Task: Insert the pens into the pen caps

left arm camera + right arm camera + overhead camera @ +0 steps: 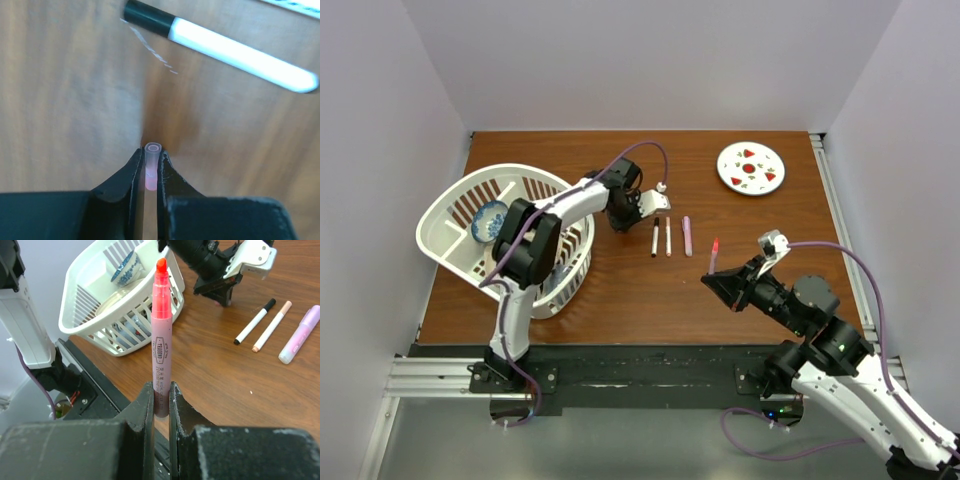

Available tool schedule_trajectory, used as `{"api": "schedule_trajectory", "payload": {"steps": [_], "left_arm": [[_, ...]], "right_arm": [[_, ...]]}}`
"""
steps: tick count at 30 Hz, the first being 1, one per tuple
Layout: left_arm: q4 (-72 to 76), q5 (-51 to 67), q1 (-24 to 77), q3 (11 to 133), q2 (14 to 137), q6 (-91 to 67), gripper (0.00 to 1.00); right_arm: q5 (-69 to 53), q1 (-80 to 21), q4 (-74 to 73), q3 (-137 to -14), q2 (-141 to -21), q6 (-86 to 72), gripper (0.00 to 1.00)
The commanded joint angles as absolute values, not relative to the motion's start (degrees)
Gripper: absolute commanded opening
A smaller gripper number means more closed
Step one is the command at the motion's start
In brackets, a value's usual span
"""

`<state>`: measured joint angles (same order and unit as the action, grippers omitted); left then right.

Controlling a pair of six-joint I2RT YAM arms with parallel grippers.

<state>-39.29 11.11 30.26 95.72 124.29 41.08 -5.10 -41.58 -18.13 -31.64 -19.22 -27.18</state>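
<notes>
My left gripper [151, 154] is shut on a small translucent pink pen cap [152, 172], open end facing away, low over the wood. In the top view the left gripper [620, 222] sits just left of three pens lying side by side: a white pen with a black end [655, 238], a white pen with a peach end [668, 238] and a lilac pen [687, 236]. My right gripper [161, 390] is shut on a pink pen [160, 335] held upright, orange-red tip up. From above, the right gripper [712, 277] stands right of the row.
A white basket [450, 215] holding a blue-patterned bowl [488, 220] stands at the left, beside the left arm. A round white plate with red spots [751, 167] lies at the back right. The black rail [640, 360] runs along the near table edge.
</notes>
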Motion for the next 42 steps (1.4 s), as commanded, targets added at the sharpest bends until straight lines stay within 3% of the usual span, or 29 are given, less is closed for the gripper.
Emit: {"api": "schedule_trajectory", "payload": {"steps": [1,9,12,15,21,27,42], "left_arm": [[-31.5,16.79,29.97,89.23,115.85,30.27,0.0],[-11.2,20.48,29.97,79.74,98.1,-1.96,0.0],[6.62,30.38,30.32,69.46,90.37,-20.08,0.0],[38.55,31.29,31.72,51.13,81.14,-42.28,0.0],[60.76,26.02,32.52,36.34,74.71,-65.16,0.0],[75.31,22.24,33.92,28.57,76.46,-73.65,0.0],[76.73,22.5,34.01,27.86,77.17,-73.13,0.0]], "right_arm": [[-6.23,-41.57,-13.45,-30.68,-19.6,-29.88,0.0],[-10.98,-41.66,-5.73,-25.06,-19.78,-33.92,0.0],[-13.79,-41.57,-0.29,-22.68,-21.0,-34.72,0.0],[-17.65,-41.66,3.59,-23.03,-25.04,-34.37,0.0],[-23.11,-41.66,14.31,-21.36,-33.04,-37.61,0.0],[-26.54,-41.66,24.78,-20.13,-41.3,-41.04,0.0],[-28.39,-41.75,29.44,-20.92,-48.43,-42.19,0.0]]}}
